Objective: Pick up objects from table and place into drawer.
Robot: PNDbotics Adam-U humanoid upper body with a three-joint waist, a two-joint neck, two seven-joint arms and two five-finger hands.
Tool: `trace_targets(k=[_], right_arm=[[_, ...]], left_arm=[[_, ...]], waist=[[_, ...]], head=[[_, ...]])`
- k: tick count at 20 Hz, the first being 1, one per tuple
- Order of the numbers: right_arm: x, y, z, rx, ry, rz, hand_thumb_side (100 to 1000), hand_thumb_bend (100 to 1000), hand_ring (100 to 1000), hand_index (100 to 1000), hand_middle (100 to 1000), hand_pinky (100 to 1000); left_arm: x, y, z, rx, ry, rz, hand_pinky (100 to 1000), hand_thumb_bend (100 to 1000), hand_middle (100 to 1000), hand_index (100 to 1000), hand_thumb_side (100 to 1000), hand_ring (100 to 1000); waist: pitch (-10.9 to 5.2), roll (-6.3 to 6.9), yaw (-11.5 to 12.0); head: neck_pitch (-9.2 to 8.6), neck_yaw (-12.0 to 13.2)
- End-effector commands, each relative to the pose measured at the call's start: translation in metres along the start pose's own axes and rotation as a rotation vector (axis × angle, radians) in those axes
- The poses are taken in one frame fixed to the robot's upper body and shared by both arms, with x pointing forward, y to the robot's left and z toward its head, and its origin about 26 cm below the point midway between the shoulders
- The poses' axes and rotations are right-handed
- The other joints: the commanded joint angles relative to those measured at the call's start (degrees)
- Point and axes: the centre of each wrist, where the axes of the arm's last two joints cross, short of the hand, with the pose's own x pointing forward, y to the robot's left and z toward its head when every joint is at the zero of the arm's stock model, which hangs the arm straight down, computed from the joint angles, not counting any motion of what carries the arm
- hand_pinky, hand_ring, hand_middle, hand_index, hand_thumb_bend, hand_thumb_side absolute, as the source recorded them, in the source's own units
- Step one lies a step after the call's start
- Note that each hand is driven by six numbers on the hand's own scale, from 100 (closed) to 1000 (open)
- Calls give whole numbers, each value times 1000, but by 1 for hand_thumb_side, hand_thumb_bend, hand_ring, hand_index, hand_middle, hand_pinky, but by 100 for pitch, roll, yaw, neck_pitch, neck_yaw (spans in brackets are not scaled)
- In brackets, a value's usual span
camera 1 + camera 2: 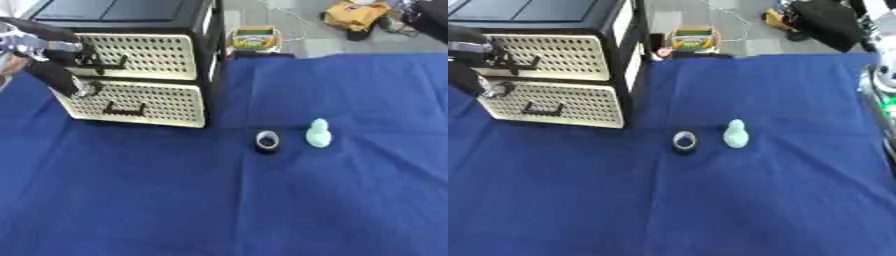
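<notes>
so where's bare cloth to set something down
Bare: the whole near half of the blue cloth, and the stretch right of the pale green toy. Crowded: around the tape roll and toy, and by the drawer unit, where the left hand works.

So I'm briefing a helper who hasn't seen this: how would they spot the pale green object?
Start at the drawer unit at the far left of the blue cloth. Right of it, mid-table, two small things sit side by side. The green object is the right one, pale and upright, unlike the dark ring beside it.

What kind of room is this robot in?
Probably a workshop or test room: a table with a blue cloth, a small drawer cabinet, and bags and cables on the floor behind.
</notes>
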Motion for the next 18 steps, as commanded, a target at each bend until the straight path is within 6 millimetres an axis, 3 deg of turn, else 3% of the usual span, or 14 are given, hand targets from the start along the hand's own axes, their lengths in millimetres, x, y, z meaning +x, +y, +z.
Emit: trace_targets(k=[1,6,18], right_arm=[[1,-10,-2,-34,-4,23,881,506,518,727,527,572],[0,-10,-1,-34,-3,23,881,506,516,725,525,571],[-3,-10,0,-44,13,25,888,504,516,724,522,572]], left_arm=[[-5,5,7,12,24,7,100,137,100,768,535,100],[-7,3,7,13,42,37,100,143,100,684,531,100],[-6,-3,19,25,47,-1,100,177,100,735,530,100]], waist=[[-155,-14,10],[-167,-16,-13],[-252,-49,103]], head=[[-35,29],[-61,36],[46,-31]])
